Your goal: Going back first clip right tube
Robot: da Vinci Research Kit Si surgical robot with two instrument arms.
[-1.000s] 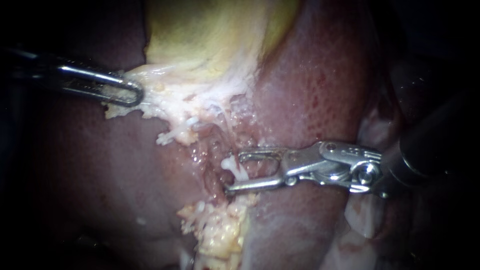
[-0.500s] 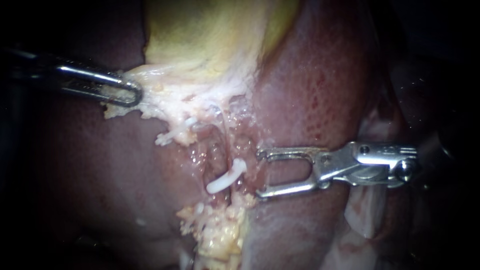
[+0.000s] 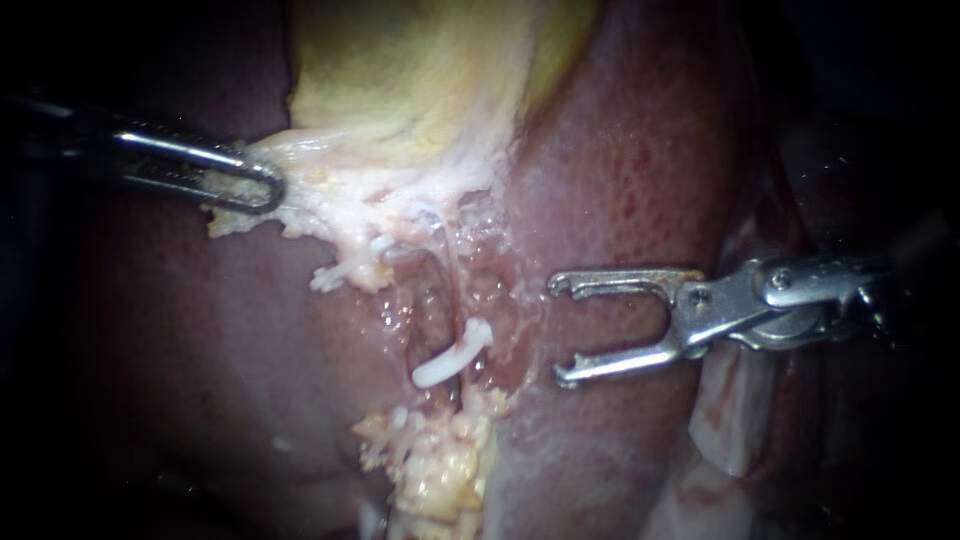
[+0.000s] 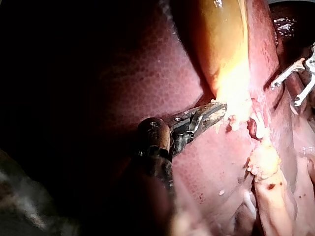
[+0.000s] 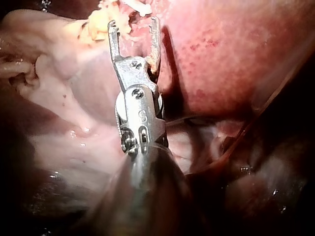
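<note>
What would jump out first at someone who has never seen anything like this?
The shiny right instrument stands out at the endoscope view's right, its forked pincer wide open and empty over the red liver. Just left of it, a small white clip lies in a wet groove. Above sits the yellowish gallbladder, with the left instrument shut on its pale fringe.

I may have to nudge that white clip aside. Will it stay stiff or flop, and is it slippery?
Probably stiff: the white clip holds a rod-like shape. Small, so likely light, swinging with the soft tissue it grips. Wet sheen there suggests slipperiness.
</note>
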